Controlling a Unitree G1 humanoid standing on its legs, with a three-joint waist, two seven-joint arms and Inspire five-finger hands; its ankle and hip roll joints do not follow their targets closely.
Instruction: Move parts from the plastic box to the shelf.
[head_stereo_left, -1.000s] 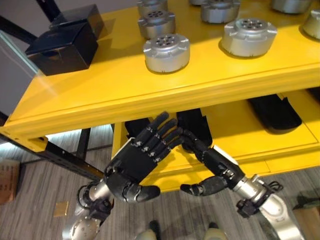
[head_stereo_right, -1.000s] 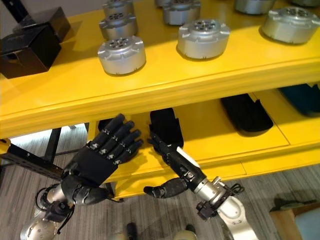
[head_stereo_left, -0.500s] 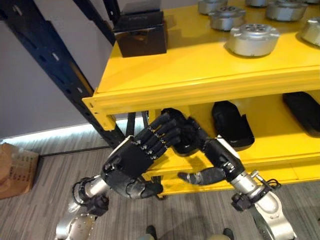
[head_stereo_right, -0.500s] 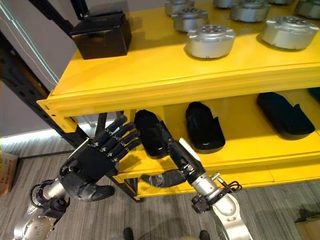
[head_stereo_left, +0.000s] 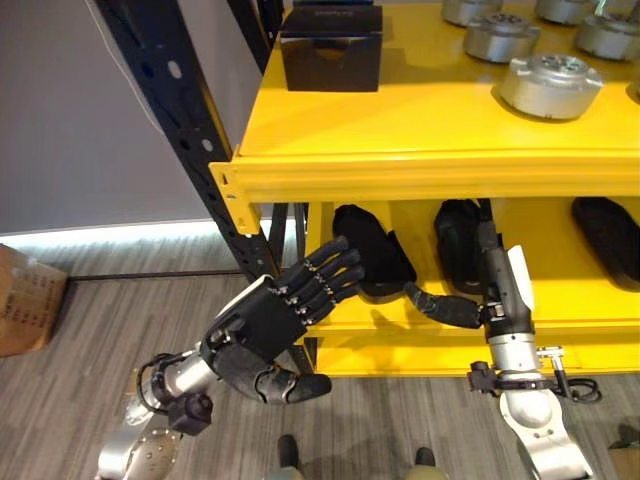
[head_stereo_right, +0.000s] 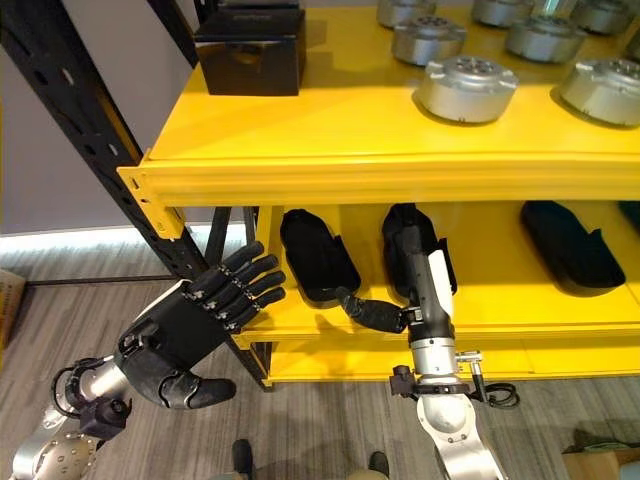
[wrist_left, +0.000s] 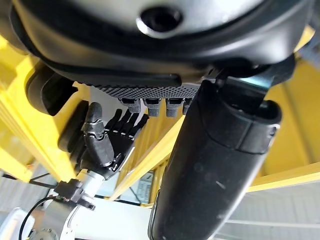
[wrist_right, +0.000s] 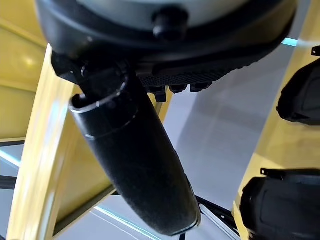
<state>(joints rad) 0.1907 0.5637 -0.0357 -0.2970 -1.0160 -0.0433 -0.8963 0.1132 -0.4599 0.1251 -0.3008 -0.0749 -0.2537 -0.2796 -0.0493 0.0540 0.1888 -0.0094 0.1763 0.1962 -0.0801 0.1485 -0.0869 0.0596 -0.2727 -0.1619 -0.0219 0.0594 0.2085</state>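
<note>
Several round silver parts stand on the top level of the yellow shelf. Dark moulded parts lie on the lower level. My left hand hovers open below the shelf's left corner, fingers straight, holding nothing. My right hand stands upright at the lower level's front edge, before a dark part. It is open and empty, with its thumb stuck out sideways. The left wrist view also catches the right hand by the shelf.
A black box sits at the top level's left end. The black perforated upright of the rack rises at the shelf's left corner. A cardboard box rests on the wooden floor at far left.
The camera has swung, so the shelf's left end and upright now show. My right hand has drawn away from the left hand and turned upright; both stay open and empty.
</note>
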